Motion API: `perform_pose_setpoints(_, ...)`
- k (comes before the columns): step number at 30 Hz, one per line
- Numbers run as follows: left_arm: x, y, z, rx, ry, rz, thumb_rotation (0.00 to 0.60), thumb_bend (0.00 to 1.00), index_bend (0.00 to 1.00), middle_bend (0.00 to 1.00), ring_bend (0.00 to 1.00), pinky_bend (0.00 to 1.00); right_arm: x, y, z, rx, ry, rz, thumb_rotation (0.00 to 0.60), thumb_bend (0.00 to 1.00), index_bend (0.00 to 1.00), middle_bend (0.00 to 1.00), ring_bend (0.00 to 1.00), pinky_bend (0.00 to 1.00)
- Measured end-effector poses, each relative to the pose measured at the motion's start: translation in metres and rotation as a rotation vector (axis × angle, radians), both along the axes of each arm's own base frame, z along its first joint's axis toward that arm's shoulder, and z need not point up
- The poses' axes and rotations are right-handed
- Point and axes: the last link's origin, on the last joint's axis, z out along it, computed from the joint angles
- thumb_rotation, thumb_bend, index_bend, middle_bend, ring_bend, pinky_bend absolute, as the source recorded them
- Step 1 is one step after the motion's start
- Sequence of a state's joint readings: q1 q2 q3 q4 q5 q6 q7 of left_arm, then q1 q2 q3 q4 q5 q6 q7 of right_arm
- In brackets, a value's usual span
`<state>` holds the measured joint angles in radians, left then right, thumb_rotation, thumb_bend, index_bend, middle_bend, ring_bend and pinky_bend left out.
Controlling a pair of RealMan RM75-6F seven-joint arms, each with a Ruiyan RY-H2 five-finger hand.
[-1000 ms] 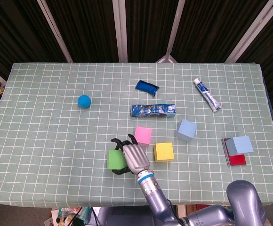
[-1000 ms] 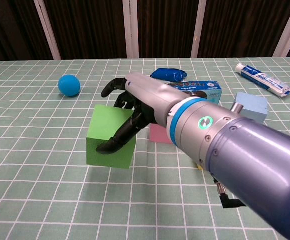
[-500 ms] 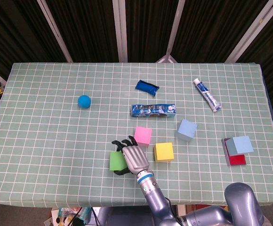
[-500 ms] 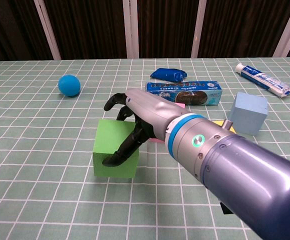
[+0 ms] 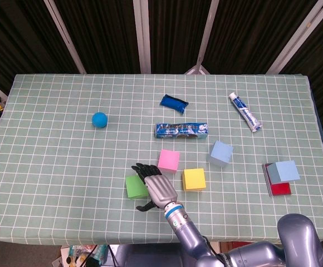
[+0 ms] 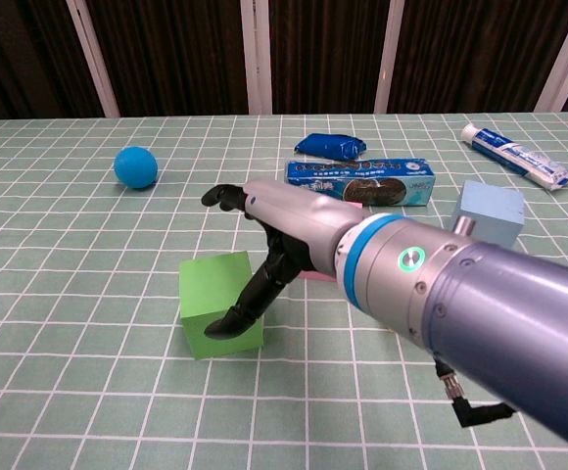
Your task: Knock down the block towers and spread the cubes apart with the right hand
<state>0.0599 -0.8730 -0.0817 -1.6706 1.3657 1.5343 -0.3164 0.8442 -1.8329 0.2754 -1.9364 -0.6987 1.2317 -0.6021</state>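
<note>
Touching green cube point(image 6: 219, 304) — robot hand point(image 6: 269, 245) above it, fingers spread

Right robot hand point(image 5: 157, 188) point(image 6: 269, 230) low, fingers spread (holding nothing).

green cube point(image 5: 135, 186), pink cube point(image 5: 169, 160), yellow cube point(image 5: 194, 179), apart
</note>
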Motion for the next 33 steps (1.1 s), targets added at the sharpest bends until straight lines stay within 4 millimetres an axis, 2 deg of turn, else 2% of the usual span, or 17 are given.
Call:
perform_pose_setpoints(5, 0.000, 0.000, 0.000, -0.002, -0.003, -0.002, 0.600, 0.25, 0.12, 0.00, 0.00, 0.00, -0.003, -0.016, 0.026, -0.090, 0.003, 0.004, 0.600, 0.12, 0.00, 0.04, 0.00, 0.00)
perform_pose_setpoints(8, 0.000, 0.000, 0.001, 0.000, -0.007, -0.004, 0.600, 0.25, 0.12, 0.00, 0.00, 0.00, -0.013, -0.027, 0.047, -0.154, 0.022, -0.013, 0.600, 0.12, 0.00, 0.04, 0.00, 0.00)
perform_pose_setpoints(11, 0.000, 0.001, 0.001, -0.002, -0.010, -0.006, 0.600, 0.25, 0.12, 0.00, 0.00, 0.00, -0.032, -0.037, 0.069, -0.192, 0.038, -0.054, 0.600, 0.12, 0.00, 0.04, 0.00, 0.00)
perform_pose_setpoints(15, 0.001, 0.001, -0.002, -0.007, 0.001, -0.012, 0.600, 0.25, 0.12, 0.00, 0.00, 0.00, -0.073, -0.049, 0.107, -0.275, 0.060, -0.121, 0.600, 0.12, 0.01, 0.05, 0.04, 0.00)
perform_pose_setpoints(18, 0.003, 0.002, -0.004, -0.007, 0.019, -0.022, 0.600, 0.25, 0.12, 0.00, 0.00, 0.00, -0.105, -0.049, 0.140, -0.350, 0.064, -0.157, 0.600, 0.12, 0.01, 0.07, 0.05, 0.00)
perform_pose_setpoints(23, 0.009, 0.002, -0.011, -0.015, 0.063, -0.058, 0.600, 0.25, 0.12, 0.00, 0.00, 0.00, -0.150, -0.028, 0.179, -0.440, 0.130, -0.144, 0.600, 0.12, 0.01, 0.08, 0.05, 0.00)
perform_pose_setpoints(26, 0.012, 0.001, -0.017, -0.031, 0.089, -0.081, 0.600, 0.25, 0.12, 0.00, 0.00, 0.00, -0.170, -0.010, 0.189, -0.483, 0.180, -0.108, 0.600, 0.12, 0.01, 0.08, 0.05, 0.00)
perform_pose_setpoints(33, 0.016, 0.000, -0.022, -0.042, 0.119, -0.115, 0.600, 0.25, 0.14, 0.00, 0.00, 0.00, -0.246, 0.055, 0.209, -0.557, 0.306, -0.074, 0.600, 0.12, 0.01, 0.08, 0.05, 0.00)
